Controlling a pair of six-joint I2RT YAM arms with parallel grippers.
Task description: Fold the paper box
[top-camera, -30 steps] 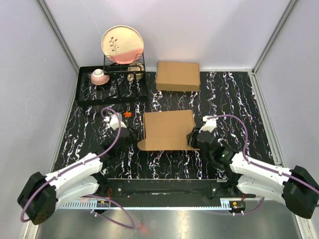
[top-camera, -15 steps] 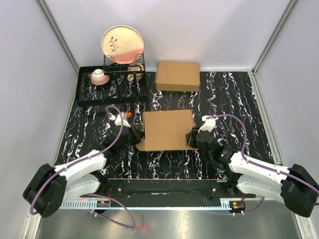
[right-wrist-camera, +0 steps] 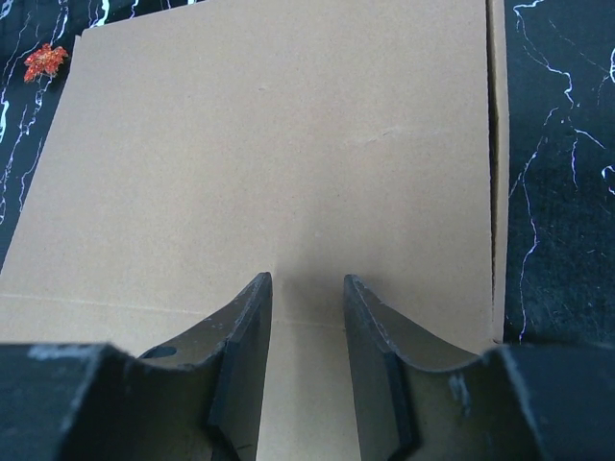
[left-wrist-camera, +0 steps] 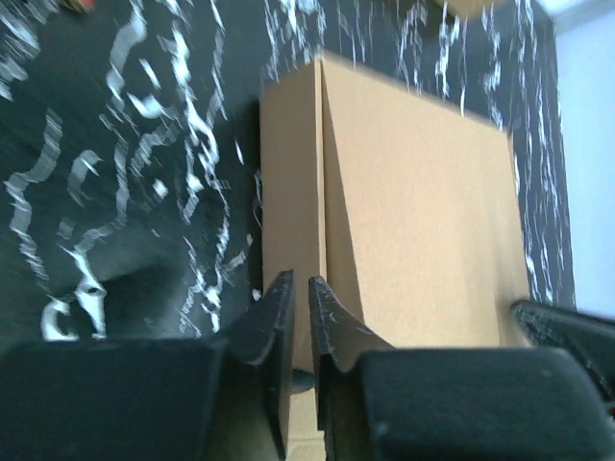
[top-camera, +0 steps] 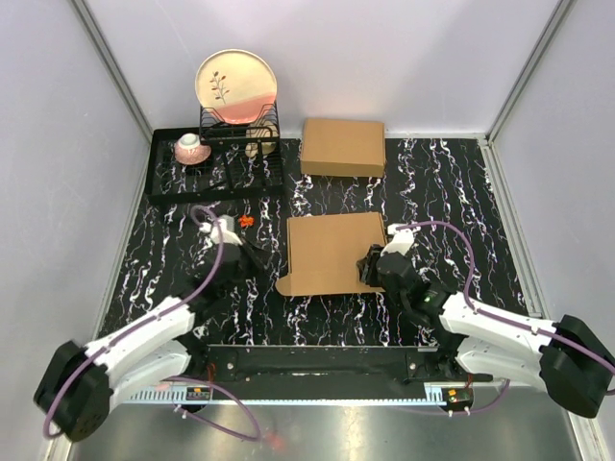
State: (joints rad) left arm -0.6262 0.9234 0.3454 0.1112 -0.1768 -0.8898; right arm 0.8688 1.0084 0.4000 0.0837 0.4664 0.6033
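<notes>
On the black marbled table (top-camera: 452, 192), your paper box (top-camera: 334, 253) lies flat near the middle. Your right gripper (right-wrist-camera: 306, 280) sits over its right edge, jaws half apart, clasping nothing. Your left gripper (left-wrist-camera: 300, 288), just left of the box, is narrowed to a slit and empty.
</notes>
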